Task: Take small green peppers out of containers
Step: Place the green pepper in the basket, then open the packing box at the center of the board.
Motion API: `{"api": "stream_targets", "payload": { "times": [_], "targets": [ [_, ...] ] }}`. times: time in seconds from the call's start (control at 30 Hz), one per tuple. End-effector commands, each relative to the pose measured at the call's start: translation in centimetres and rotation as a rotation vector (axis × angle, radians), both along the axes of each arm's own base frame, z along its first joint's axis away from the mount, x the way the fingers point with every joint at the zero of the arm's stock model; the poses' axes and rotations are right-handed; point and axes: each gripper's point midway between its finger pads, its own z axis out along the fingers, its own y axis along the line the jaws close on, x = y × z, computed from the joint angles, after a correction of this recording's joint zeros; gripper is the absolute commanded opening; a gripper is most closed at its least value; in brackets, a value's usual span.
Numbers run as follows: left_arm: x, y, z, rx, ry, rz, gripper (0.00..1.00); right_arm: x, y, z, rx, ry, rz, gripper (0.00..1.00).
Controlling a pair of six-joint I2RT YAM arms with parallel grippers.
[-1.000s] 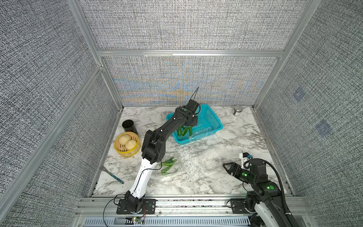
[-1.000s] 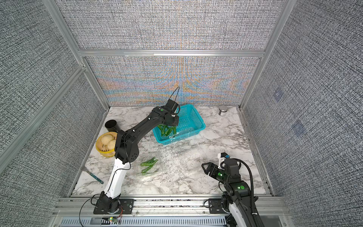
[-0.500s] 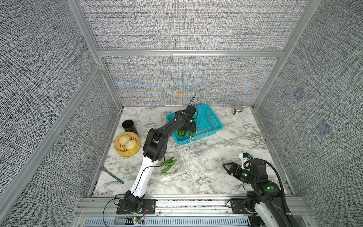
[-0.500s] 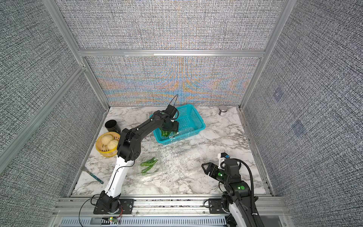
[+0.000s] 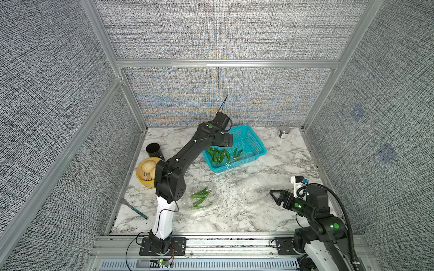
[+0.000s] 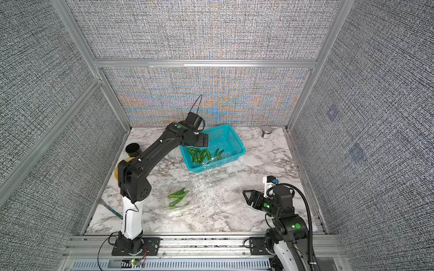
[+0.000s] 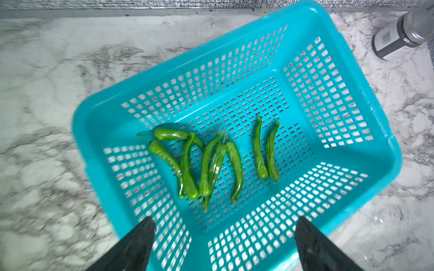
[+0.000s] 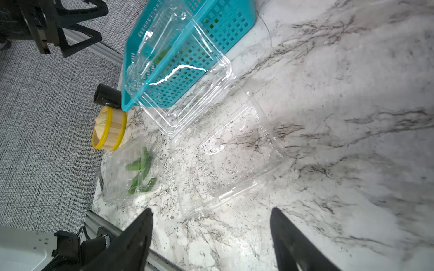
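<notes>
Peppers [image 7: 187, 169], eight, now lie in the basket [image 5: 257, 145], let fall as the left gripper [image 7: 225, 221] spread its jaws and rose clear. One container [image 8: 225, 154] leans empty against it; the other [image 8: 115, 169] still holds a few. Right gripper [image 8: 211, 209] waits, jaws apart, empty.

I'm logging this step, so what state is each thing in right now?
Left gripper: open, empty, above the basket.
Right gripper: open, empty, above the table.
Basket: upright, holding loose peppers.
Filled clear box: packed peppers inside; lid unclear.
Empty clear box: open, one half leaning on the basket.
Steamer: uncovered, holding buns.
Black cup: upright.
Metal jar: upright, capped.
</notes>
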Motion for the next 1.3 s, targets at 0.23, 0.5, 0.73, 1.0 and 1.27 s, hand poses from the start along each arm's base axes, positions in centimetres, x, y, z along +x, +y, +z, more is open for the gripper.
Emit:
{"api": "stream_targets", "payload": {
  "times": [0.23, 0.5, 0.73, 1.0, 1.27],
  "targets": [
    [-13.3, 9.4, -0.2, 0.051, 0.076, 0.086, 0.91, -1.2, 5.7, -0.1, 0.017, -0.033, 0.205, 0.73],
    [-18.4, 12.2, -5.6, 0.022, 0.14, 0.105, 0.93, -2.0, 16.6, -2.2, -0.111, -0.079, 0.458, 0.73],
    [-17.4, 12.7, -9.1, 0.135, 0.216, 0.159, 0.96, -2.2, 25.3, -4.7, -0.07, -0.066, 0.57, 0.67],
    [-14.7, 9.5, -10.8, 0.103, 0.211, 0.027, 0.96, -1.2, 29.5, -6.8, 0.004, -0.042, 0.596, 0.47],
    [-15.1, 9.6, -14.1, 0.062, 0.303, 0.036, 0.95, 0.6, 29.0, -6.6, -0.026, -0.055, 0.581, 0.47]
  ]
}}
